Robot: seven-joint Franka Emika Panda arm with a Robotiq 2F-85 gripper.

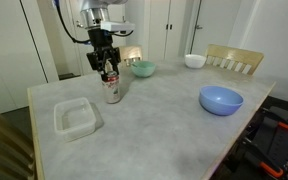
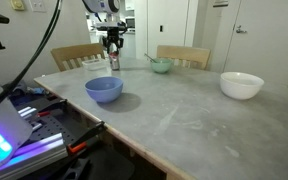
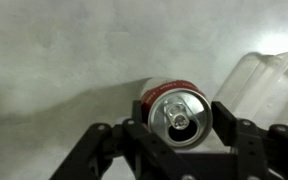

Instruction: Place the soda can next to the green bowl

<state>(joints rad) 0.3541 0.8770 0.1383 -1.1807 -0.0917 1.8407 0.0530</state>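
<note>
Standing upright near one edge of the worktop (image 1: 164,135), the soda can (image 1: 111,89) is being gripped around its upper part by the hand (image 1: 108,74), with the two fingers pressing in from either side. The green bowl (image 1: 143,68) is sitting just beyond the can toward the far edge, near it but with a visible gap. A clear tub (image 1: 76,118) is lying on the can's other side. The blue bowl (image 1: 221,99) and white bowl (image 1: 195,61) are sitting well apart from it.

Step, as judged: the grasp is made and the carry is about to begin. The can's base is still touching the worktop. The next move is calling for a short shift toward the green bowl, keeping the can upright and setting it down beside the rim without nudging it.

The wrist view is showing the lid and tab centred between the fingers (image 3: 227,120), plus the tub's corner, but no bowl. Both exterior views are showing the can-to-bowl gap, which the wrist view is missing.
</note>
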